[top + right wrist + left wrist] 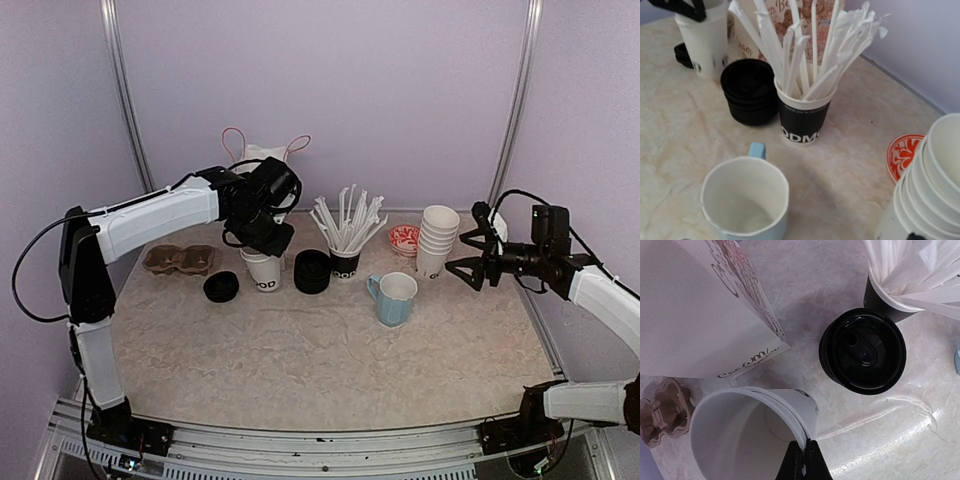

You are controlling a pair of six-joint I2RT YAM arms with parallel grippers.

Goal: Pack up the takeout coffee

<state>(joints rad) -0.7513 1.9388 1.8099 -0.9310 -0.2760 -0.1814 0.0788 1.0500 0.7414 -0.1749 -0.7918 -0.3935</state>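
My left tool [264,243] is clamped on the rim of the white GOOD cup [264,275]. In the left wrist view one finger sits inside the wall and one outside, pressed together with only the paper between them. The cup stands upright and open-topped at about 10 o'clock from the middle of the tabletop [300,350], its black print facing 6 o'clock. I cannot tell whether its base presses on the tabletop.

Just beside the cup at 3 o'clock is the stack of black lids [312,270], apart from it. At its 8 o'clock lies a single black lid [221,287], and at 9 o'clock the cardboard carrier [180,260]. The paper bag [262,155] stands behind the cup at 12 o'clock.

At 3 o'clock of the lid stack, close against it, is the black straw cup [345,264], full of wrapped white straws. The blue mug [395,298] stands at that cup's 5 o'clock, handle toward 9 o'clock. The stack of plain cups [436,240] is farther toward 3 o'clock, with the red coaster [404,238] just beside it at 9 o'clock.

My right tool [468,255] hangs at 3 o'clock of the plain cups, near them but not touching, its fingers spread apart and holding nothing.
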